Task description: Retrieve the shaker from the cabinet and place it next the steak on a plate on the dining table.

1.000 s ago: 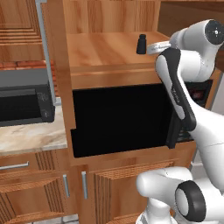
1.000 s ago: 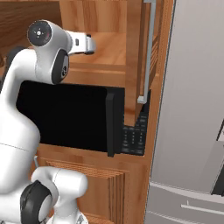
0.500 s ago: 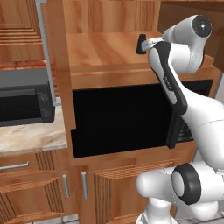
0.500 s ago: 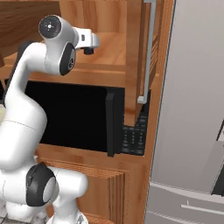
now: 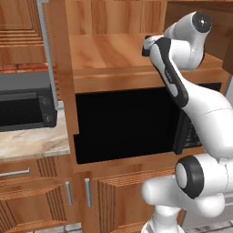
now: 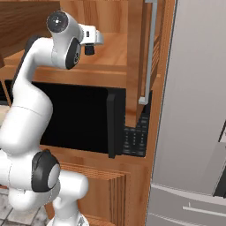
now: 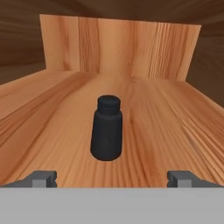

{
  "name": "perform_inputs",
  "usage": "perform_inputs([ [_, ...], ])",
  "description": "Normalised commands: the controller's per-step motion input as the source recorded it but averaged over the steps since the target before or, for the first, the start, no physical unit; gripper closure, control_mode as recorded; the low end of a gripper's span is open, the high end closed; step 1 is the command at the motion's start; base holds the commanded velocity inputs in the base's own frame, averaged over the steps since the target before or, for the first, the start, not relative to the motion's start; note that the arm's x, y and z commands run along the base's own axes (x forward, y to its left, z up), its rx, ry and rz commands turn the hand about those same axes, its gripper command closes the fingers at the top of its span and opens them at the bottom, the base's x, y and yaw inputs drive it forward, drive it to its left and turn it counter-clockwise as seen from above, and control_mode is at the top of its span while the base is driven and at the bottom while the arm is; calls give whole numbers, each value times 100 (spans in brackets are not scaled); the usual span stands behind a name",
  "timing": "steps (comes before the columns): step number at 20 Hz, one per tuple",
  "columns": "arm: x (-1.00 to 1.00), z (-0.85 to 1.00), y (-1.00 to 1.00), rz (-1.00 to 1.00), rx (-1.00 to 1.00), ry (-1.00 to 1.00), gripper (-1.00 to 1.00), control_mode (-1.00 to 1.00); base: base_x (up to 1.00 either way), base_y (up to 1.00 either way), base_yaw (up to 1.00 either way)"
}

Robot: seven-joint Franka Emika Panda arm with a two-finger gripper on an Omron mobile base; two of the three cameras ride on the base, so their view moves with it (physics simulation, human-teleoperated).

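No readable text, labels or nos. anywhere; microwave [image 6: 84, 119] keypad too blurry.

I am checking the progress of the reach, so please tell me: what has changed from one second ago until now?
The arm swung left toward the open cabinet, bringing the claw in over the shelf until it faces the shaker. The fingertips stand wide apart still short of it, not touching. Nothing was grasped or released. The shaker stayed upright in its place; the microwave and the base did not move.
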Motion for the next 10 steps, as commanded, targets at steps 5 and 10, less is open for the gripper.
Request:
perform_inputs([
  [5, 41, 0, 0, 1, 0, 0, -100, -100, 0, 0, 0],
  [10, 39, 0, 0, 1, 0, 0, -100, -100, 0, 0, 0],
])
